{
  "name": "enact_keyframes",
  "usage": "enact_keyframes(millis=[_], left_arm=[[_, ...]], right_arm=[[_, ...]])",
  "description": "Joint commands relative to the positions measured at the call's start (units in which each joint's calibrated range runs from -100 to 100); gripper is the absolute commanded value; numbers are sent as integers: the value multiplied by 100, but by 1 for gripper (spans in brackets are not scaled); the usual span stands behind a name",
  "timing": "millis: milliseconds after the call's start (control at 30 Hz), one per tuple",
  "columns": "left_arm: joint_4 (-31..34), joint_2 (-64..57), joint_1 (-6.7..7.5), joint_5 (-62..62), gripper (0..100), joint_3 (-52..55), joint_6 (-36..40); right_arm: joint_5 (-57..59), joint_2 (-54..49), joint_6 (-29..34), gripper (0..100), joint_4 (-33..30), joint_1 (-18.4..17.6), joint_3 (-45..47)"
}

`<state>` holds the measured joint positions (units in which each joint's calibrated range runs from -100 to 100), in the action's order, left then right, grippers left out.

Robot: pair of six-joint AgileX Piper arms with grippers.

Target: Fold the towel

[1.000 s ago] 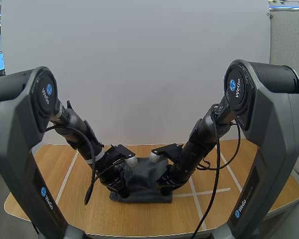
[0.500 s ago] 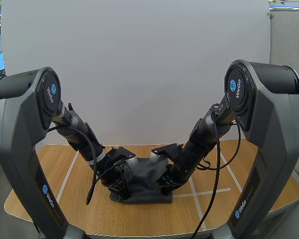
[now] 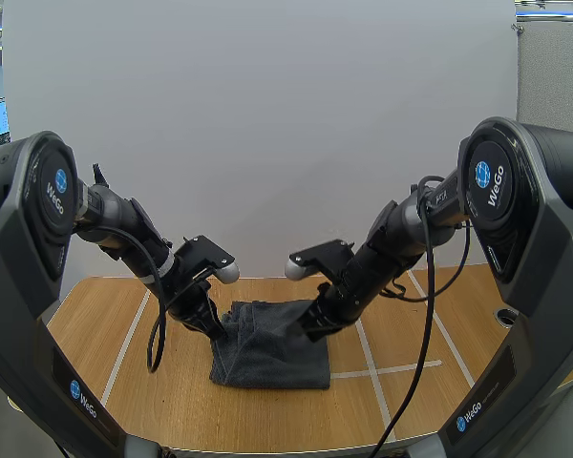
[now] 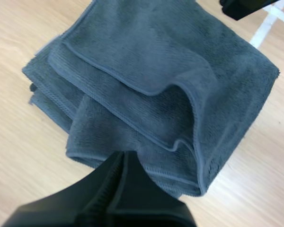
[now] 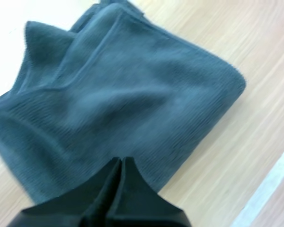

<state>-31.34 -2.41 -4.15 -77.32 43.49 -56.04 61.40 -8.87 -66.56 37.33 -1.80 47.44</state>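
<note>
folded dark grey towel (image 3: 272, 345) on table (image 3: 95, 334). left claw (image 4: 123, 156) and right claw (image 5: 120, 163) clenched, empty. arms (image 3: 490, 186) marked "wego".

Bright even light, soft faint shadow under the towel (image 3: 267, 348), high view bowed at its edges

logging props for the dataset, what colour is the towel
Dark grey towel, plain, with a fine ribbed weave; clearest in the left wrist view.

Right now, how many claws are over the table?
2. The left claw is by the towel's left side, the right claw by its right side. Both are shut, pinching nothing.
</note>
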Motion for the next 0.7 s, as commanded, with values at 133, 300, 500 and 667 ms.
enact_keyframes(millis=[133,300,500,667], left_arm=[[-332,1085,-6,297,0,-355,3],[-332,1513,-6,848,0,-426,3],[-383,1560,-6,948,0,-491,3],[-643,1153,-6,-395,0,-795,13]], right_arm=[[-332,1086,-95,0,94,11,-321],[-471,1442,-161,0,94,11,-321],[-386,1352,-161,0,94,11,-348],[-15,745,-152,0,135,11,-347]])
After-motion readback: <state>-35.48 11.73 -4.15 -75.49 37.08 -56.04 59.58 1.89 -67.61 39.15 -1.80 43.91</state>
